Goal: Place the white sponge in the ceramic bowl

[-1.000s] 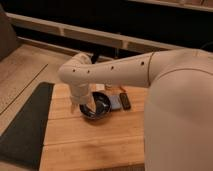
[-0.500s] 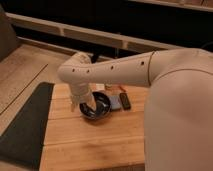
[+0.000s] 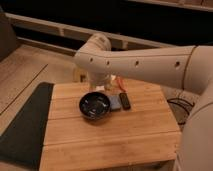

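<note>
Arm's reaching down over the table (image 3: 110,142), and the gripper (image 3: 106,86) sits at the bowl's (image 3: 94,106) 12 o'clock, mostly hidden. It's partly open. Sponge (image 3: 115,102) lies flat at the bowl's 3 o'clock, against the rim, with the remote (image 3: 124,101) just past it.

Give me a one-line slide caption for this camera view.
Robot hand hangs at the far rim of the ceramic bowl; white sponge lies on the wooden table between bowl and black device.
</note>
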